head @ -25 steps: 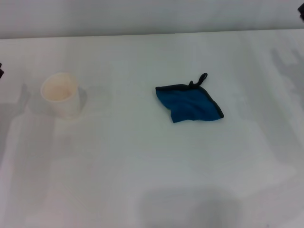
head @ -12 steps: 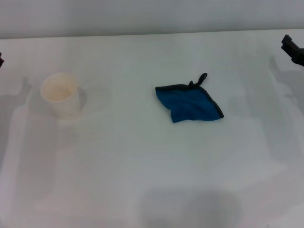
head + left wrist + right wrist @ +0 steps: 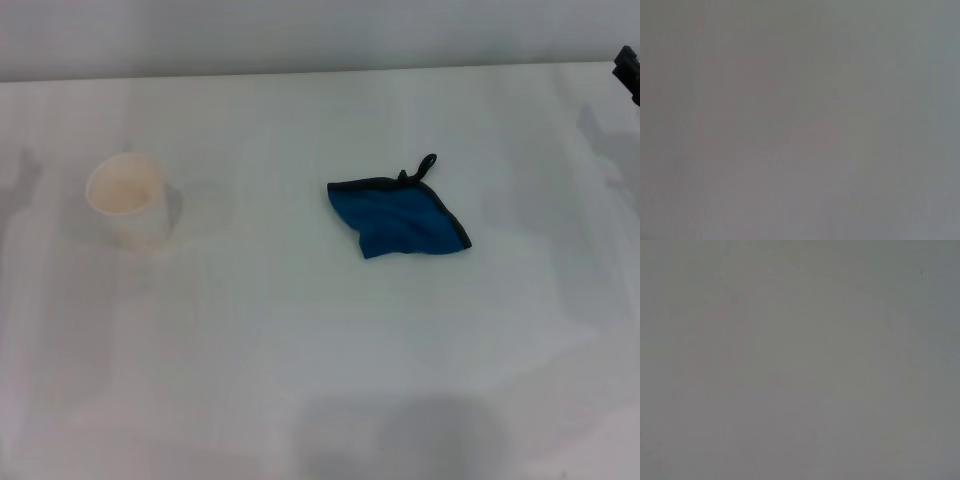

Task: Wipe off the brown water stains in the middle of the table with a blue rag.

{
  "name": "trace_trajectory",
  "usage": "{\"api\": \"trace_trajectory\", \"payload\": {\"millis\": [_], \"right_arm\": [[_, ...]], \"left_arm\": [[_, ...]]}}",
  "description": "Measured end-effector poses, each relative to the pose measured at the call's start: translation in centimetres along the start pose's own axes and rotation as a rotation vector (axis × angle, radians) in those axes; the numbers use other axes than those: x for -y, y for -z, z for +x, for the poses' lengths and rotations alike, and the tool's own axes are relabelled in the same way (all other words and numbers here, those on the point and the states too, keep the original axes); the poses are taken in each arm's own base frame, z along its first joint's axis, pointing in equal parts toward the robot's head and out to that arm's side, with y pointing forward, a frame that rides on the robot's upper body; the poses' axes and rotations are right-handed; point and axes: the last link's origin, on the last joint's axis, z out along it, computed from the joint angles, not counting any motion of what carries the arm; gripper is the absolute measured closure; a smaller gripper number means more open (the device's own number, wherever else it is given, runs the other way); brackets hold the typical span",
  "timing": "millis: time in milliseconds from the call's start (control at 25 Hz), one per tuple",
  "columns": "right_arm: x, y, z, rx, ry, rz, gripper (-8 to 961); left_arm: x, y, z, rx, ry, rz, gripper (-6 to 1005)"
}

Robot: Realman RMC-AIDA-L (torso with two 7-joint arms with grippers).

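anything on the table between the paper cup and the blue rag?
Nothing: bare white table between the paper cup and the blue rag, per the head view.

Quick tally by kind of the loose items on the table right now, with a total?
Blue rag: 1
Cream paper cup: 1
Total: 2 on the white table. No brown stain is visible from the head view.

Head camera looks down over the table (image 3: 300,380); both wrist cameras face only blank surface.
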Motion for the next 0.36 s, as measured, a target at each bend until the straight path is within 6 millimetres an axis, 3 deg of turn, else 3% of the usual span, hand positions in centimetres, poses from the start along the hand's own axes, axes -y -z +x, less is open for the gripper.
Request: {"api": "trace_trajectory", "payload": {"millis": [360], "right_arm": [[0.69, 0.12, -0.39, 0.014, -0.002, 0.02, 77]], "left_arm": [[0.31, -0.98, 1.07, -0.027, 0.0, 0.024, 108]]}}
